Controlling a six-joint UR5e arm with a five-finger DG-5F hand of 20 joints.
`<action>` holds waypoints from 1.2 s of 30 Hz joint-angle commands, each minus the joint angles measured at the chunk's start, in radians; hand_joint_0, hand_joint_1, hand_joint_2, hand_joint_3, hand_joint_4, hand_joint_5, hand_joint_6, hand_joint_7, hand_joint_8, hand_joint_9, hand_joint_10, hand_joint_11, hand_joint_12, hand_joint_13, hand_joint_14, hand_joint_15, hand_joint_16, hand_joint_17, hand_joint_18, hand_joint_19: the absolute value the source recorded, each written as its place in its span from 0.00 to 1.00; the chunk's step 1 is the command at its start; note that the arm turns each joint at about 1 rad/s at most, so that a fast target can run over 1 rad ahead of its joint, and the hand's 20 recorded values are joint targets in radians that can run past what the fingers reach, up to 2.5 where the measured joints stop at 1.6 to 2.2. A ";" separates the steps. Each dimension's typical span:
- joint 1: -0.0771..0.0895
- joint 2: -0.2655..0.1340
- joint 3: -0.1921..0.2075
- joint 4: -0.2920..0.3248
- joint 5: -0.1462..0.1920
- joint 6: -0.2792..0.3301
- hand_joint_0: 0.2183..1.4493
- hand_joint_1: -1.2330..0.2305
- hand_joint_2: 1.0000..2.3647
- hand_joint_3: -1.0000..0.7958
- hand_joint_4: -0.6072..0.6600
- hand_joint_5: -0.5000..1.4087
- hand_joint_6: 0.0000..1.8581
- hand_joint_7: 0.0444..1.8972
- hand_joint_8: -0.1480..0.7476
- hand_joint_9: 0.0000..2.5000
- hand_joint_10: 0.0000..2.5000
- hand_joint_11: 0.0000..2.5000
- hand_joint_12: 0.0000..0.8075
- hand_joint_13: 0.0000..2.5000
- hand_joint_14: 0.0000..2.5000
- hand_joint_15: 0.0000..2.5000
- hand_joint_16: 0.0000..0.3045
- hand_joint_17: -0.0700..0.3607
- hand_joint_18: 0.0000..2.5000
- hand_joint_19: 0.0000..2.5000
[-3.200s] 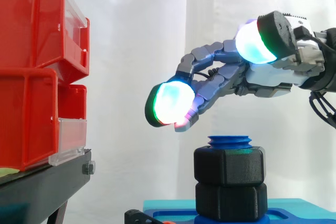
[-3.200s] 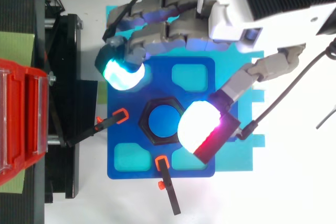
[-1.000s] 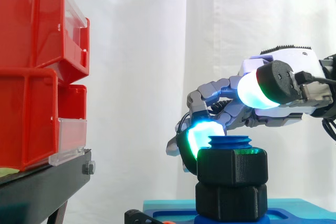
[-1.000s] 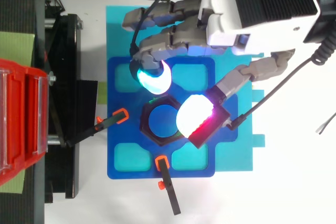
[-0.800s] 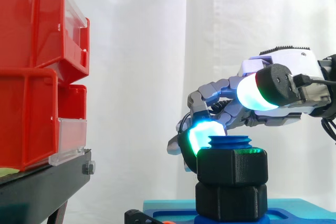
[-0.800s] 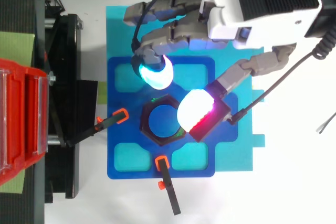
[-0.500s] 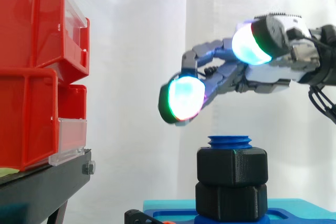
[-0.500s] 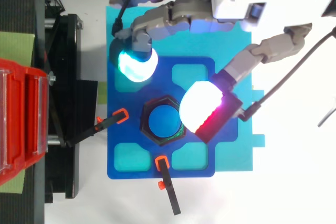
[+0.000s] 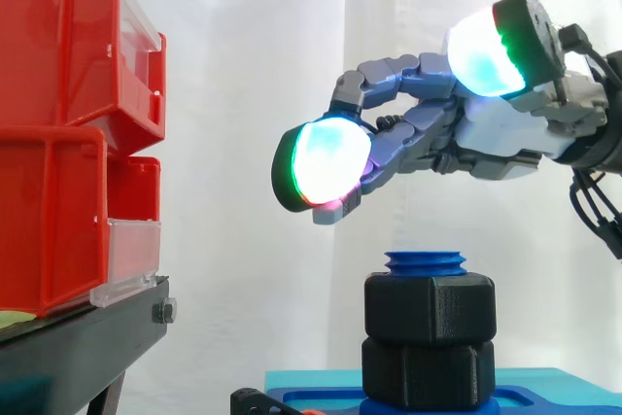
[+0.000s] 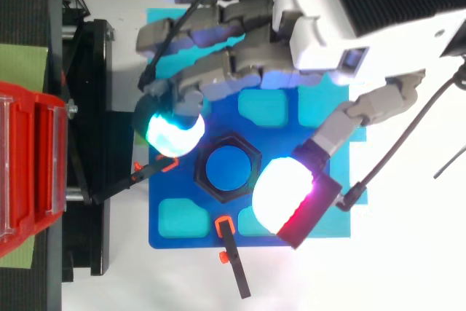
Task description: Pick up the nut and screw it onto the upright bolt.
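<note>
Black hex nut (image 9: 428,308) is already on the blue bolt (image 9: 425,261), directly below the hand (image 9: 496,143). From the side it sits on top of a 2nd black hex piece (image 9: 428,373), and they look like they're touching, with just a bit of blue thread poking out above.

The hand hangs above it with a clear gap, fingers and thumb spread apart and nothing in them. From above, the glowing pads (image 10: 173,132) sit either side of the nut, neither one touching it.

So I'd say picking up and starting the thread are done. All that's left is maybe 1 more twist if it isn't snug, and I can't tell how tight it is. The blue base plate (image 10: 167,231) lies flat under the hand.
</note>
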State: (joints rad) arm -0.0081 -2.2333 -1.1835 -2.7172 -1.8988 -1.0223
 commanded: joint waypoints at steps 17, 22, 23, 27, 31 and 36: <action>0.034 0.000 -0.080 0.076 0.046 0.021 0.23 0.68 0.00 0.28 0.69 0.21 0.27 0.42 0.42 0.25 0.00 0.00 0.37 0.10 0.00 0.00 0.12 0.35 0.00 0.00; 0.037 0.000 -0.079 0.079 0.055 0.001 0.23 0.68 0.00 0.28 0.69 0.21 0.27 0.42 0.42 0.25 0.00 0.00 0.37 0.10 0.00 0.00 0.12 0.35 0.00 0.00; 0.039 0.000 -0.079 0.082 0.056 -0.009 0.23 0.68 0.00 0.28 0.69 0.21 0.27 0.43 0.42 0.25 0.00 0.00 0.37 0.10 0.00 0.00 0.12 0.35 0.00 0.00; 0.045 -0.020 -0.073 0.097 0.063 -0.015 0.23 0.68 0.00 0.28 0.69 0.21 0.27 0.43 0.42 0.25 0.00 0.00 0.37 0.11 0.00 0.00 0.12 0.35 0.00 0.00; 0.046 -0.043 -0.065 0.132 0.060 0.031 0.23 0.68 0.00 0.28 0.69 0.21 0.27 0.43 0.42 0.26 0.00 0.00 0.37 0.11 0.00 0.00 0.12 0.35 0.00 0.00; 0.046 -0.049 -0.064 0.146 0.058 0.036 0.23 0.68 0.00 0.28 0.69 0.21 0.27 0.43 0.42 0.26 0.00 0.00 0.37 0.11 0.00 0.00 0.12 0.35 0.00 0.00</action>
State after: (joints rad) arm 0.0379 -2.2781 -1.2486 -2.5792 -1.8392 -0.9919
